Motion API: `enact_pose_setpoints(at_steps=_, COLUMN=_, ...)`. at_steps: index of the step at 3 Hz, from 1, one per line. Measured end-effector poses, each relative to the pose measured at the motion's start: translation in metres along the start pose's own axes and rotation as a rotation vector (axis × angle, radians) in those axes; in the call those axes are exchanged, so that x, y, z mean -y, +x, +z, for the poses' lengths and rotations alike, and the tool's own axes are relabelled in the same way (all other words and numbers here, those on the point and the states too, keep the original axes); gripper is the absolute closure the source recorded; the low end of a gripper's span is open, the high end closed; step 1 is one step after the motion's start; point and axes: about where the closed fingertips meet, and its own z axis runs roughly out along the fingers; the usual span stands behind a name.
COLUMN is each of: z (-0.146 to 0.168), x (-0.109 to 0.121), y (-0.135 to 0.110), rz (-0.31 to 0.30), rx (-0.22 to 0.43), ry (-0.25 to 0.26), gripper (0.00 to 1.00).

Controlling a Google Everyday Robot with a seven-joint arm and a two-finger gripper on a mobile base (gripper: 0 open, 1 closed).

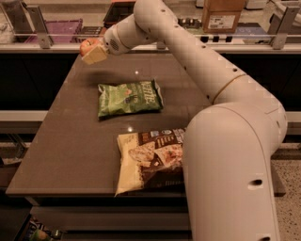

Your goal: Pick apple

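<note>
The apple [86, 46] is small, round and red-orange. It sits between the fingers of my gripper [91, 51], which is shut on it. The gripper holds it in the air above the far left corner of the dark table [61, 141]. Its shadow lies on the tabletop below. One cream-coloured finger [95, 55] covers part of the apple.
A green chip bag [129, 97] lies in the middle of the table. A brown and cream chip bag [150, 157] lies near the front edge, partly behind my arm [225, 141]. A counter with a rail and a cardboard box [223, 14] runs behind the table.
</note>
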Motion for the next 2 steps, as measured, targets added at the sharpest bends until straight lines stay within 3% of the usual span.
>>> enact_pose_setpoints(at_steps=2, z=-0.044, x=0.002, y=-0.034, rz=-0.088, rx=0.074, ry=-0.005, gripper=1.00)
